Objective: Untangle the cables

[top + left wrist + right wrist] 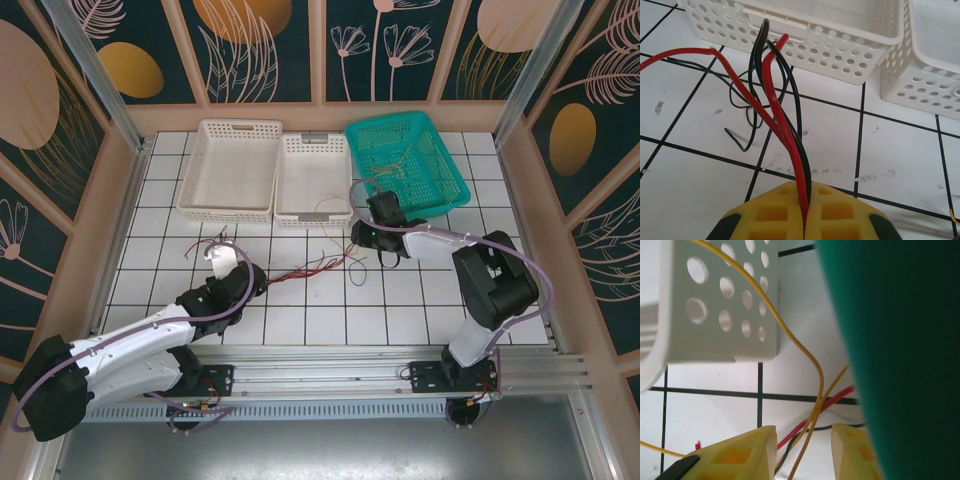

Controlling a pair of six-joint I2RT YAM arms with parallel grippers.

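Cables (310, 268): thin red, black and yellow wires loosely strewn on the white tiled table (420, 300), between the two arms and just in front of the baskets
Left gripper (805, 220): clenched on a red and black bundle (785, 130), which rises from between its yellow pads
Right gripper (804, 432): jaws apart, with a yellow wire (790, 335) running through the gap unpinched; red and black strands lie below
Surroundings: white perforated basket (725, 305) to one side of the right gripper, teal basket (900, 340) close on the other
Risk, slip: the yellow wire could slide out of the parted jaws if the arm moves before closing
Risk, snag: that wire passes close to the white basket's corner, so a pull may catch there or shift the basket
Risk, drag: a left pull may haul the whole knot along rather than part it
Writing: no brand, label or lettering can be read
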